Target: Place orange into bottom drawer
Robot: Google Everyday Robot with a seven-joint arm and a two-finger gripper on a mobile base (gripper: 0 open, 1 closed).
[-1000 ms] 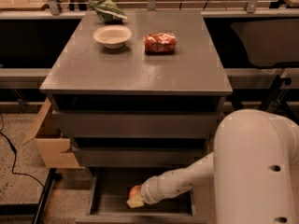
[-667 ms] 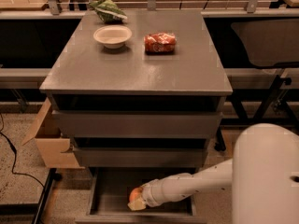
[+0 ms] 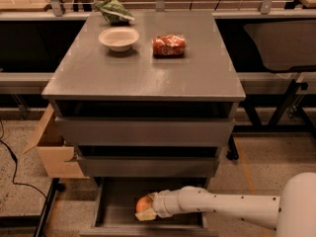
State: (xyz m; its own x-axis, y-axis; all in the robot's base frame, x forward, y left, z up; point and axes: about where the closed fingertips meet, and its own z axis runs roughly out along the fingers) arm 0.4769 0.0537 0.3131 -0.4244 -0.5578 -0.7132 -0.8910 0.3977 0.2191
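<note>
Grey bottom drawer (image 3: 116, 204), lower centre — my gripper (image 3: 144, 210) still pinches the orange (image 3: 143, 203) inside; arm stretched flatter, release near.

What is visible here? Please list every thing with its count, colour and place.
orange: one, orange, in the bottom drawer, at the gripper
bottom drawer: one, grey, pulled open
upper drawers: two, grey, above it
bowl: one, white, on top of the cabinet
snack packet: one, red, right of the bowl
bag: one, green, behind the bowl
cardboard box: one, brown, left of the cabinet
arm: one, white, reaching from the right
gripper: one, white, in the bottom drawer, at the orange
</note>
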